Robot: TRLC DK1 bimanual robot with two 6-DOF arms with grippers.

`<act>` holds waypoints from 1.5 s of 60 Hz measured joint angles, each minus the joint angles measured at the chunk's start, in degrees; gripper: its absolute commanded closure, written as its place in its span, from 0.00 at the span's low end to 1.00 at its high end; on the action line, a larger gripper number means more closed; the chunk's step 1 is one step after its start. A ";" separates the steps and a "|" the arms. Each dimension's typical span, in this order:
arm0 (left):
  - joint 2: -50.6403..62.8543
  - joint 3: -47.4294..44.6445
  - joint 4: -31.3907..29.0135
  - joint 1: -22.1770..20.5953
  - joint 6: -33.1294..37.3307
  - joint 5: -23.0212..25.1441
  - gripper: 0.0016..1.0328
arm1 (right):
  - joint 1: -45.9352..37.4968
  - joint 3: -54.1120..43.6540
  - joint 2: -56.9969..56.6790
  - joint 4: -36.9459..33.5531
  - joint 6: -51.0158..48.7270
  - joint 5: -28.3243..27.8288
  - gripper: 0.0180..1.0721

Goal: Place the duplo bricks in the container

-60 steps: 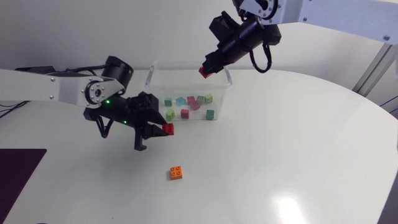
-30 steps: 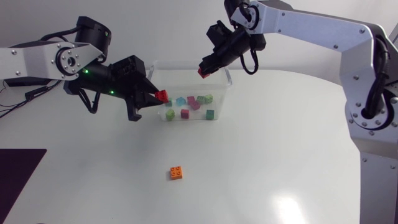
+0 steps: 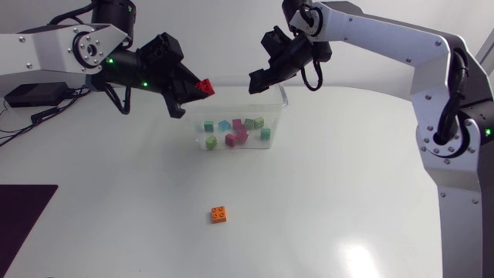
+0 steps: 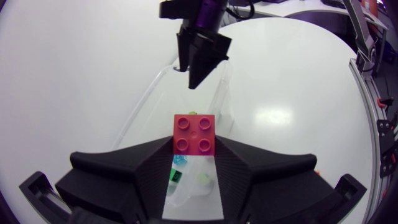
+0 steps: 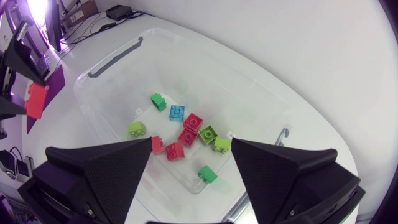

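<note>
My left gripper (image 3: 198, 90) hangs above the back left corner of the clear container (image 3: 275, 116), shut on a red duplo brick (image 3: 205, 86). In the left wrist view that red brick (image 4: 194, 134) sits between both fingers, over the container's rim (image 4: 149, 99). My right gripper (image 3: 255, 80) is above the container's back edge, open and empty, with its fingers spread over the container (image 5: 112, 59) in the right wrist view. Several bricks (image 3: 235, 131), red, green, blue and pink, lie inside. An orange brick (image 3: 219, 214) lies on the table in front.
A dark purple mat (image 3: 23, 216) covers the table's front left corner. In the left wrist view, my right gripper (image 4: 199, 56) hangs just ahead of the held brick. The left gripper's red brick (image 5: 36, 99) shows beside the container in the right wrist view.
The right gripper has opened and its red brick has dropped into the container. The left arm has risen and moved toward the container's back left with its red brick.
</note>
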 measured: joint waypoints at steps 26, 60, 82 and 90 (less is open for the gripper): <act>15.76 16.20 1.75 -0.96 -5.77 -0.76 0.73 | 3.43 -28.33 -24.79 4.50 -1.77 -0.04 0.05; 21.79 21.11 -0.37 -1.95 -7.06 -3.48 0.04 | 15.45 -51.15 -31.43 7.15 -6.54 -0.04 0.05; 8.61 9.79 -0.61 -0.42 -6.99 -3.50 0.04 | 21.16 -51.65 -26.64 7.41 -9.86 -0.04 0.05; 2.01 4.26 -1.09 1.11 -6.69 -3.50 0.04 | 22.25 -51.65 -23.76 7.39 -11.17 -0.04 0.05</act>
